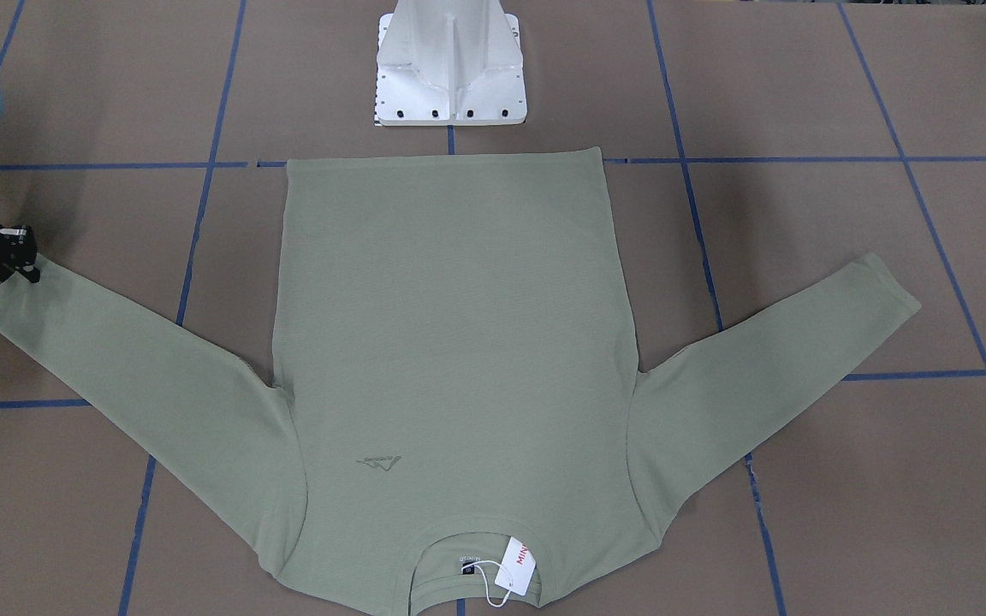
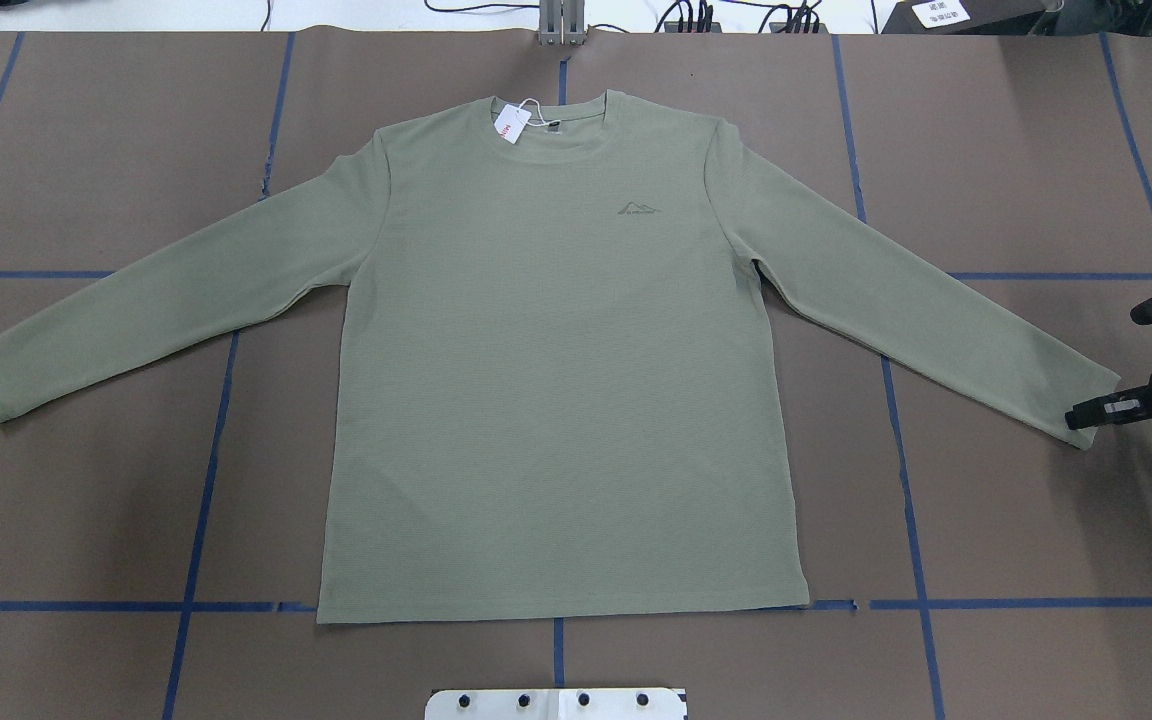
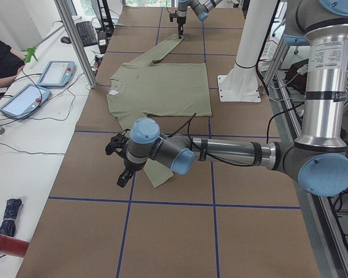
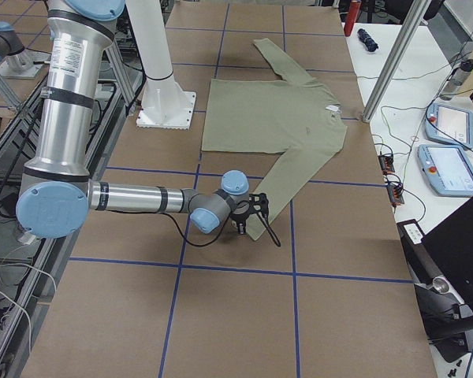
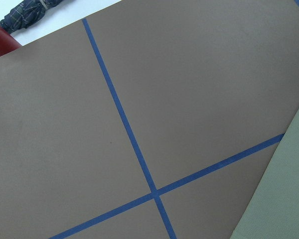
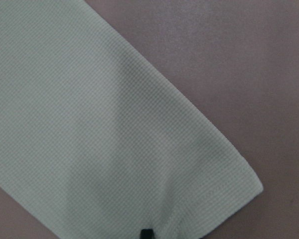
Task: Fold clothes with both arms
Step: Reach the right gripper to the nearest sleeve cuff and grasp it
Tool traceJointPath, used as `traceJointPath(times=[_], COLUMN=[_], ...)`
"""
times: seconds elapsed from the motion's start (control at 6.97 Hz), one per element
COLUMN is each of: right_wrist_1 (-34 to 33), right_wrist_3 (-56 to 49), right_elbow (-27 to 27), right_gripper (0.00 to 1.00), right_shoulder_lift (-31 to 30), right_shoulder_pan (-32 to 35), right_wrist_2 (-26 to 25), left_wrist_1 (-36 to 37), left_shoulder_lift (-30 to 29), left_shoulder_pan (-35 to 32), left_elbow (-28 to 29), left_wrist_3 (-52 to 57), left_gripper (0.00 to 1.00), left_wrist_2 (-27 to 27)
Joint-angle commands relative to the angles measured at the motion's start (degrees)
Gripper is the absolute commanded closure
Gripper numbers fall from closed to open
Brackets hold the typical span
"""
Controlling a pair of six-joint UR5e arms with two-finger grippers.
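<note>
— Logging shirt [image 2: 556, 380] lying spread flat, chest up, on the table [image 2: 1036, 520], collar pointing away from the robot, sleeves angling outward (hang tag [image 2: 510, 123] resting at the neck).
— Spotting right gripper [image 2: 1078, 418]?
— Down at the right cuff, tip touching its edge; failing to make out finger spread or any hold.
— Left gripper [image 3: 120, 165]?
— Hovering over brown paper, just beside the left sleeve; opening impossible to judge.

Silver-grey tubular arms [image 4: 67, 102], light-blue joint caps [image 3: 145, 130], white printed labels [image 3: 325, 55]
</note>
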Motion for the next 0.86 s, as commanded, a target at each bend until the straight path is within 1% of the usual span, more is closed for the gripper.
traceJointPath(times=[0.0,0.14,0.29,0.43,0.72], right_wrist_1=[-0.12,-0.12,-0.12,-0.12,-0.2], right_wrist_3=[0.04,0.04,0.04,0.04,0.04], right_elbow=[0.68,0.77,1.38,1.56,2.96], right_gripper=[0.79,0.81,0.93,1.0,1.0], right_shoulder_lift=[0.03,0.21,0.3,0.47,2.04], right_shoulder_pan=[0.14,0.4,0.84,2.75,4.78], right_wrist_2=[0.75,0.84,1.89,3.38,7.5], left_wrist_1=[0.0,0.0,0.0,0.0,0.0], left_shoulder_lift=[0.07,0.07,0.07,0.07,0.07], left_shoulder_pan=[0.0,0.0,0.0,0.0,0.0], left_elbow=[0.08,0.08,0.08,0.08,0.08], left_wrist_3=[0.0,0.0,0.0,0.0,0.0], left_gripper=[0.0,0.0,0.0,0.0,0.0], left_wrist_2=[0.05,0.05,0.05,0.05,0.05])
